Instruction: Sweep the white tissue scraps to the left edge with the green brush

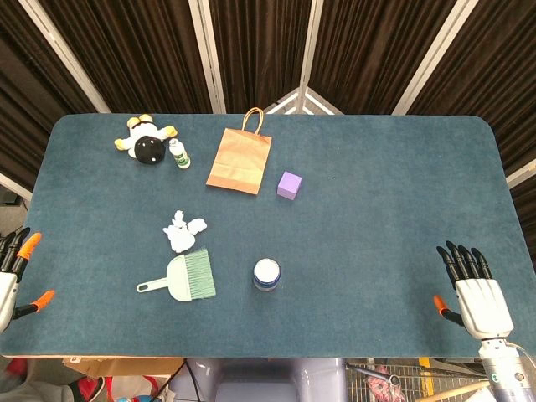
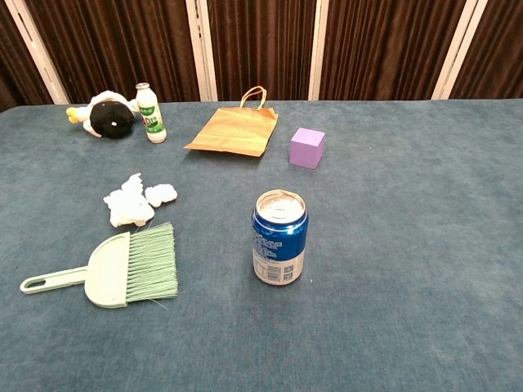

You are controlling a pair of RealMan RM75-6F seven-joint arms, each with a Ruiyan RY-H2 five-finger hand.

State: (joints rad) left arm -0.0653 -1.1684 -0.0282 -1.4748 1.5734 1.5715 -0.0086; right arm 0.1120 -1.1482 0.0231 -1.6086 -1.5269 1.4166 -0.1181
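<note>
The green brush (image 1: 182, 279) (image 2: 122, 267) lies flat on the blue table, handle pointing left, bristles to the right. Just above it sit the white tissue scraps (image 1: 182, 230) (image 2: 134, 200), bunched in a small pile. My left hand (image 1: 14, 274) hovers at the table's left edge, fingers apart, holding nothing, well left of the brush. At the front right corner my right hand (image 1: 475, 291) hovers above the table with fingers spread, far from the brush. Neither hand shows in the chest view.
A blue drink can (image 1: 266, 274) (image 2: 279, 237) stands right of the brush. Further back are a brown paper bag (image 1: 240, 157) (image 2: 234, 129), a purple cube (image 1: 289, 185) (image 2: 307, 147), a small bottle (image 1: 179, 154) (image 2: 149, 113) and a plush toy (image 1: 146, 143) (image 2: 105, 115).
</note>
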